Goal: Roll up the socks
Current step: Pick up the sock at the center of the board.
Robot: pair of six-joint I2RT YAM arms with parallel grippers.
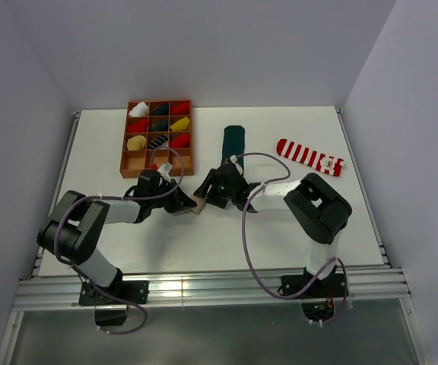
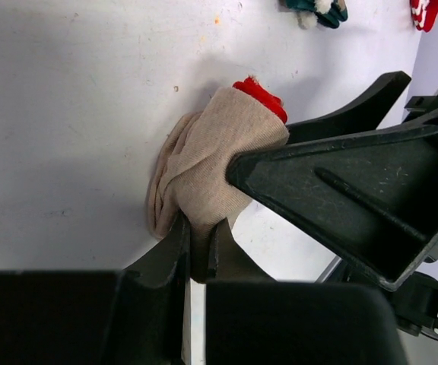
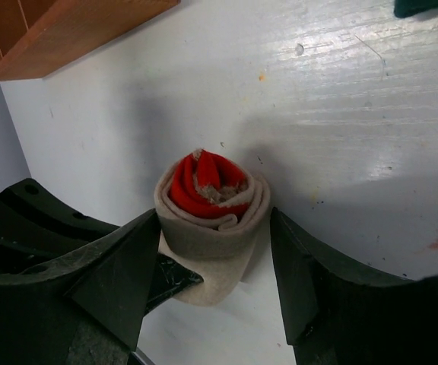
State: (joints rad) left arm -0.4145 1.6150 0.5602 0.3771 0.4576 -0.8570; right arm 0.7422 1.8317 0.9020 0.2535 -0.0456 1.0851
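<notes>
- Beige sock [image 2: 204, 160] rolled into a short, fat bundle on the white counter [image 1: 280, 228], in front of the wooden tray [image 1: 134, 160] and between the two grippers.
- Long axis from the left gripper [image 2: 198, 232] out toward the right arm, with the red toe end pointing away from the left gripper.
- Soft, fine-ribbed knit, tan on the outside, with red layers coiled in a spiral at the core and fuzzy lining at the centre.
- Left gripper pinched on the bundle's tan near end, jaws almost together.
- Right gripper [image 3: 214, 255] with jaws well apart, straddling the roll, one black finger [image 3: 120, 266] against its side; any squeeze unclear.
- Dark green sock [image 1: 233, 143] flat, lengthwise away from the arms.
- Striped sock [image 1: 310, 156] flat, red and white, slanting across the far right.
</notes>
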